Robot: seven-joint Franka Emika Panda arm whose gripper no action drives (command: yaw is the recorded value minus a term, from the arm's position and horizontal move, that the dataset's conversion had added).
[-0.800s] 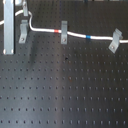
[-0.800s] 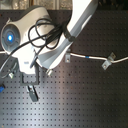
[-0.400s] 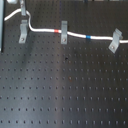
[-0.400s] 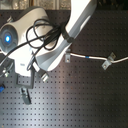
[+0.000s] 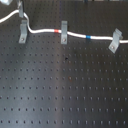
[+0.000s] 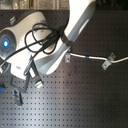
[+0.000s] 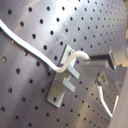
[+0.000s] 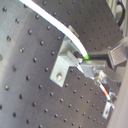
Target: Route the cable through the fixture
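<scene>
The cable (image 5: 75,35) looks light and floppy; best grabbed just beside the fixture (image 5: 23,33). The pincer (image 7: 95,62) pinches it narrow there.

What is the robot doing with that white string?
The robot's gripper is holding the white cable right at a small grey clip, the fixture, on the black table full of holes. The cable bends up over the fixture in the first wrist view. Further along, it already runs past two more clips.
</scene>
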